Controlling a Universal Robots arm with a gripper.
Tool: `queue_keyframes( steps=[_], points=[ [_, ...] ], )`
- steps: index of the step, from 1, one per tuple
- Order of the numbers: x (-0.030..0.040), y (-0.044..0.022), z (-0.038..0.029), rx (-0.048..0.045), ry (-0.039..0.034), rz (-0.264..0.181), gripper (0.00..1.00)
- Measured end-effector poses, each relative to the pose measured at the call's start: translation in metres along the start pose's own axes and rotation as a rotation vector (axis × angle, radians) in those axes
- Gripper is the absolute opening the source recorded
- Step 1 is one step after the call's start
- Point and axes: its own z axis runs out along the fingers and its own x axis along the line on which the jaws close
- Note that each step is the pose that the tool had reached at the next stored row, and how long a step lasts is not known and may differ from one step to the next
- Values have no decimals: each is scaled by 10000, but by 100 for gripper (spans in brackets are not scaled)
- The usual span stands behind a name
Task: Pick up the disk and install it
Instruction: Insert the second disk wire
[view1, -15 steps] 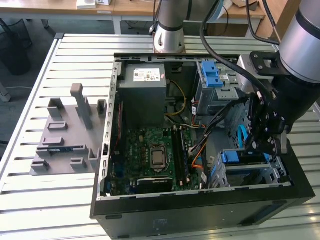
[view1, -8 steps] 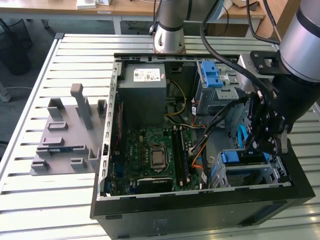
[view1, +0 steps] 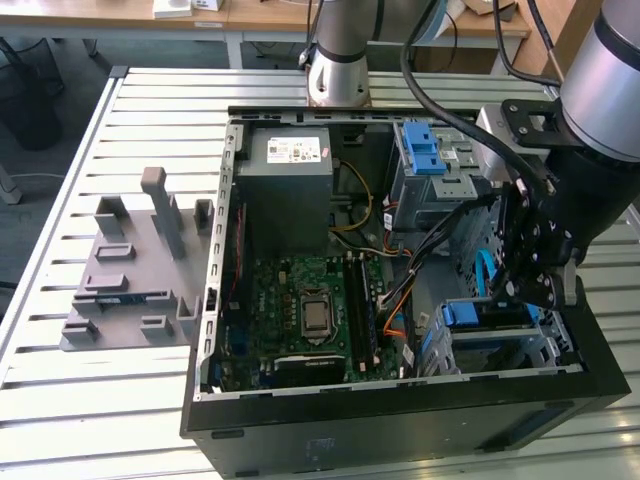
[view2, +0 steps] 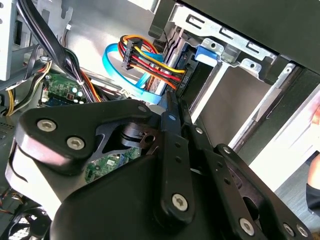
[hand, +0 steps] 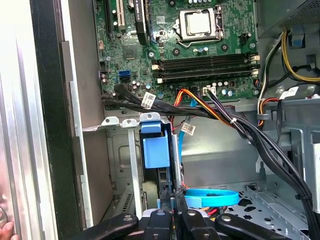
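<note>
Slatted metal tabletop carries an open computer case. Inside it, my gripper hangs directly over the disk, which sits edge-up in the lower drive bay, long axis running deep into the bay. Gripper's fingers appear pressed together.

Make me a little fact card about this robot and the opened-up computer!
Place: black open computer case on a slatted metal table
Disk: dark hard drive with a blue plastic end bracket, sitting in the grey metal drive bay
Gripper: black robot gripper, close against the disk's edge; whether it grips cannot be told
Inside the case: green motherboard, large grey power-supply box
Beside the case: grey plastic fixture, on the exterior view's left
</note>
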Motion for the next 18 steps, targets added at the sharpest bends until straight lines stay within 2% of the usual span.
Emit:
queue_keyframes(
  steps=[18],
  points=[
    [-1, -9, 66, 0, 1, 5, 17]
  ],
)
